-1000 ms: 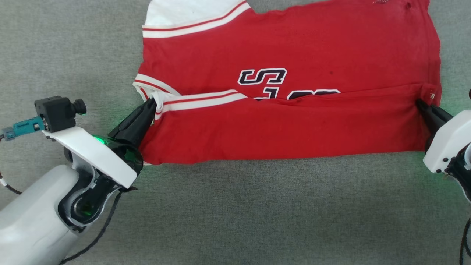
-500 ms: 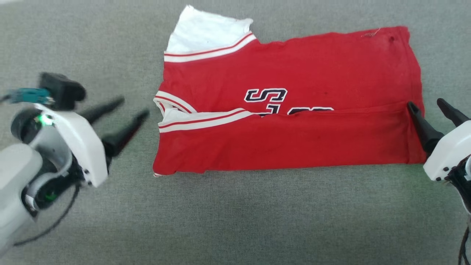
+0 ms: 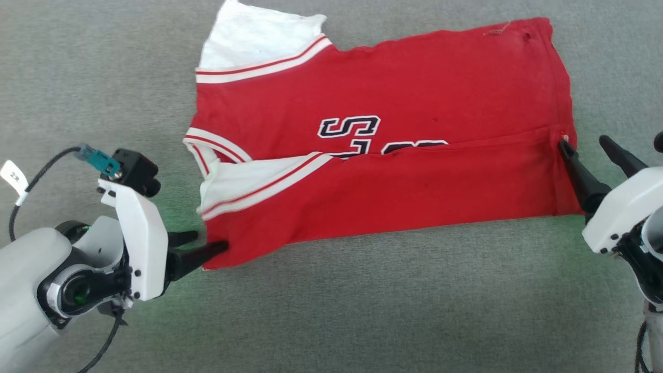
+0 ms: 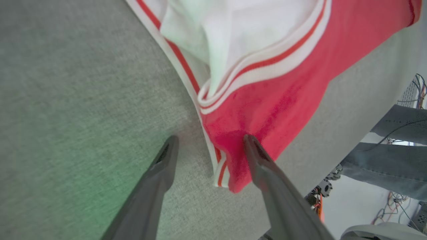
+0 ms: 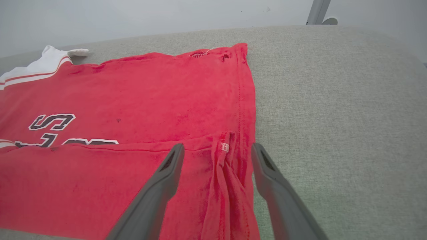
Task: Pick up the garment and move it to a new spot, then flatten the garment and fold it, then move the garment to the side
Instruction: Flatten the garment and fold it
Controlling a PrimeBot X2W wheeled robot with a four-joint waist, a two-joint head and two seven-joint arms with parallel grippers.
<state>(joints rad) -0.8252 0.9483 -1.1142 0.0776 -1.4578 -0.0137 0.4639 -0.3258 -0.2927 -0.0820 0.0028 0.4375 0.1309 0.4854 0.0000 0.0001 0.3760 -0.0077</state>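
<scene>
The garment (image 3: 393, 181) lies spread on the grey fabric-covered desk (image 3: 362, 311), its long side running left to right. Its near portion is folded up over the middle, so the fold's edge covers the lower part of the black, white-outlined letters. White lining and striped trim show at its far-left corner and along its left side. The left end effector (image 3: 210, 240) sits low at the garment's near-left corner with its fingers spread and nothing held. In the left wrist view (image 4: 210, 137) one finger rests over the red cloth (image 4: 273, 100) and the other over bare desk, with the striped corner between them. The right end effector (image 3: 582, 141) is at the garment's right edge, level with the fold line, also spread and holding nothing. In the right wrist view (image 5: 217, 146) one finger lies over the red cloth (image 5: 150, 100) and the other over the desk just past the hem. The gathered hem, with its small white label, lies between them.
</scene>
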